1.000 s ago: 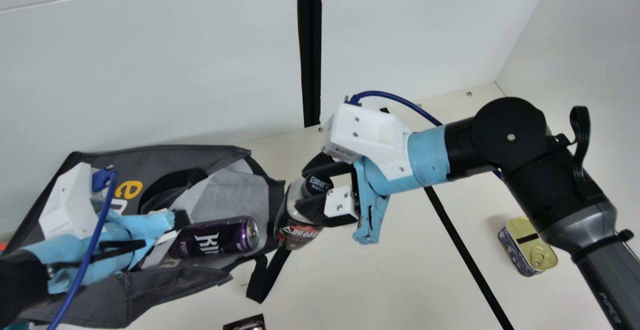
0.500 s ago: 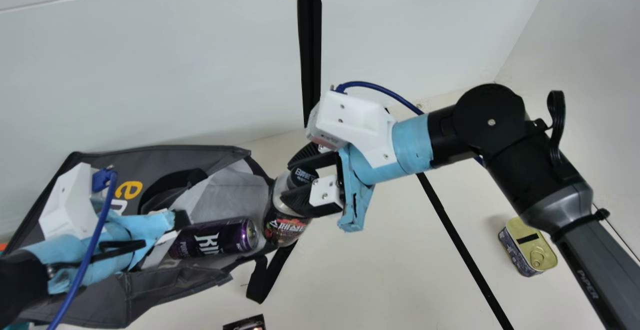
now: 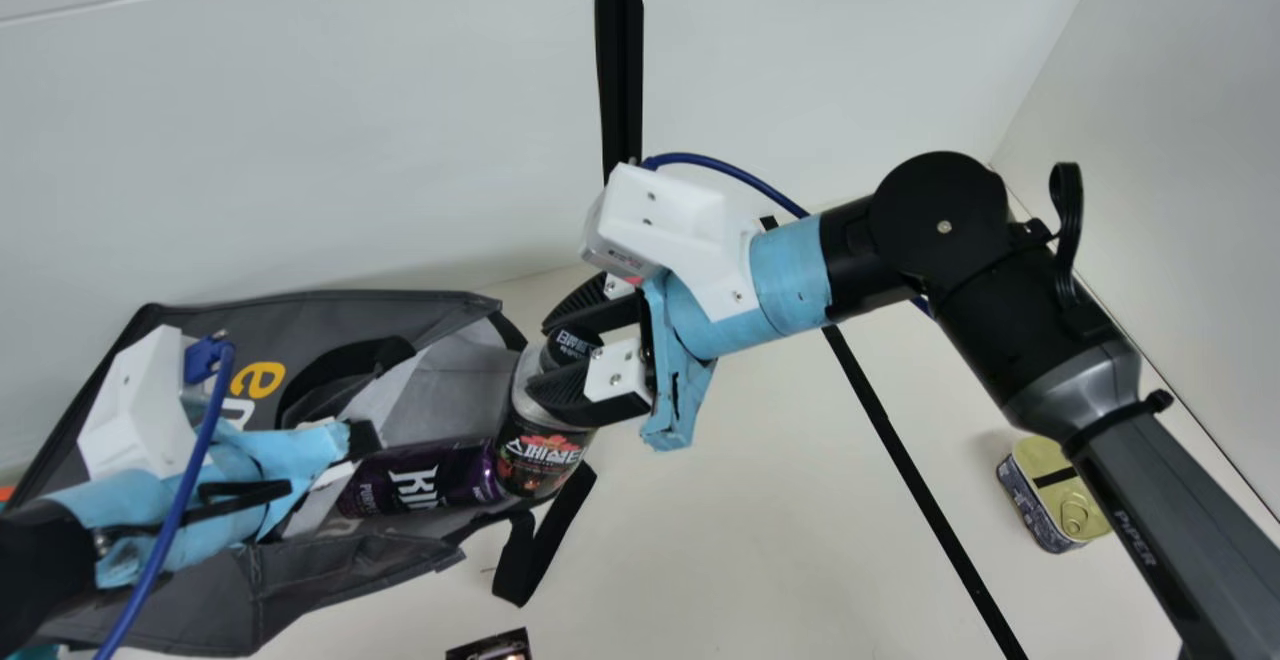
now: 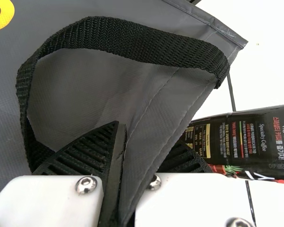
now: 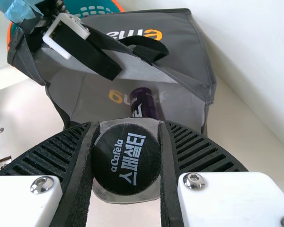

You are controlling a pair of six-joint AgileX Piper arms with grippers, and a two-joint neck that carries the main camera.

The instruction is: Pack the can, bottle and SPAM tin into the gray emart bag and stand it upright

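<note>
Main view: neck-mounted, looks steeply down across the cream table [image 3: 760,520]. Left wrist view: very close above the gray fabric bag [image 4: 75,90]. Right wrist view: faces left over the black-capped, dark-labelled bottle [image 5: 127,160] toward the bag. All three share bag and bottle.

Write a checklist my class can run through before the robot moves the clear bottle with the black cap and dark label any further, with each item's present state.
1. Left gripper grips the gray fabric bag by its edge: ok.
2. Right gripper grips the bottle near its cap: ok.
3. Purple metal can lies in the bag: ok.
4. Bottle is free of contact with the can: cannot tell; they overlap in the main view.
5. Rectangular gold-lidded tin is packed: not ok, it's on the table.
6. Bag stands upright: not ok, it lies on its side.
</note>
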